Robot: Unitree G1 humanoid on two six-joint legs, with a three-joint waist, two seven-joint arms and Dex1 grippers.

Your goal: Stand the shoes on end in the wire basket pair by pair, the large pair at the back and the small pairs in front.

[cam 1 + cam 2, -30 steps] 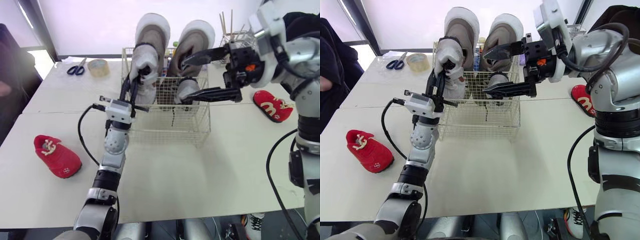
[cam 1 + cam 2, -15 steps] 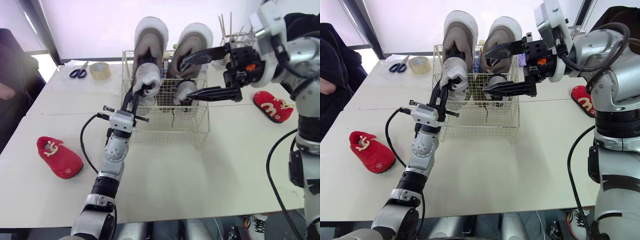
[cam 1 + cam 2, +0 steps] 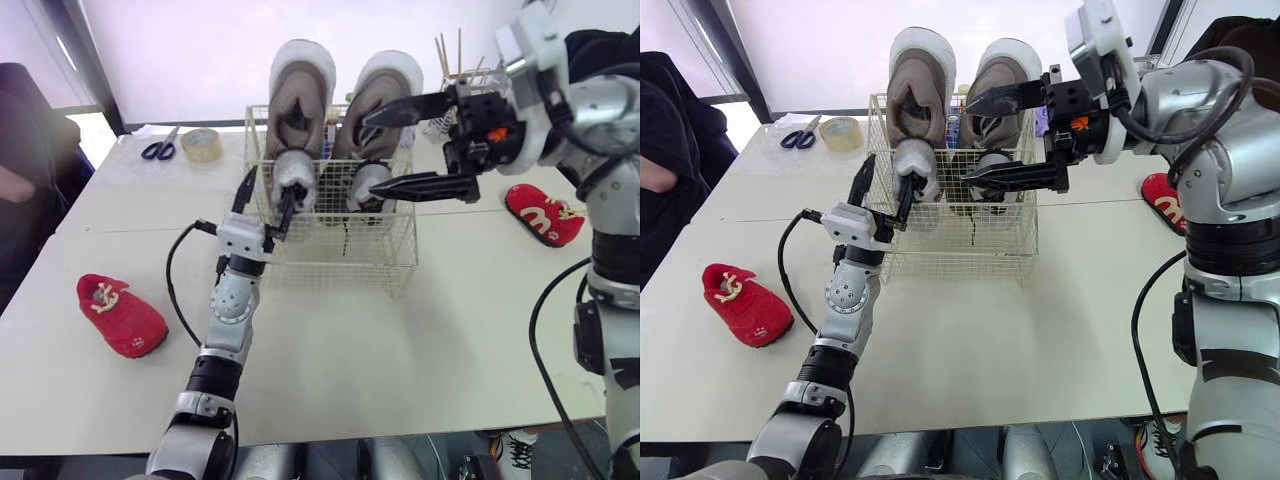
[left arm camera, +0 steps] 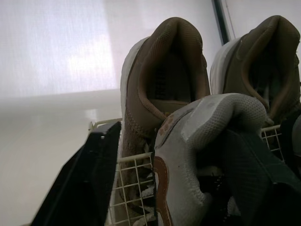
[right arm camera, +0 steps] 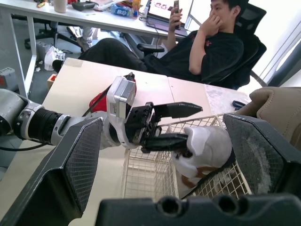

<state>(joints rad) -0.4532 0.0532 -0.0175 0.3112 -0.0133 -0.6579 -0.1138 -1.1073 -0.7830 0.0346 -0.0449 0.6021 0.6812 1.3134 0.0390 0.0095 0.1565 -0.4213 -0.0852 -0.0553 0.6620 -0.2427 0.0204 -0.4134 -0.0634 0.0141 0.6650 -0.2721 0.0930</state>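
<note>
Lowered since a second ago, the small grey shoe (image 3: 296, 172) now stands front left in the wire basket (image 3: 340, 250), before the large pair (image 3: 300, 90). Our left end effector (image 3: 268, 185) is spread apart beside it, and the right end effector (image 3: 369, 154) hangs agape. We judge the grey pair placed. Next, withdraw and fetch the red shoe (image 3: 118, 312), lower left.

Left small grey shoe (image 3: 293, 172): lower half screened by wire basket (image 3: 340, 250) mesh. One finger of left gripper (image 3: 267, 188) ends at its opening (inside or just beside, cannot tell).
Right small grey shoe (image 3: 372, 180): crossed by lower finger of right gripper (image 3: 368, 155).
Large pair (image 3: 300, 85): toe ends hidden behind both.
Red shoe (image 3: 1162, 200): half behind right arm in right eye view.
Person (image 3: 20, 150): cut by picture edge.
Stick holder (image 3: 465, 75): base hidden.
Coloured bits (image 3: 956, 110) behind basket: too small to name.
</note>
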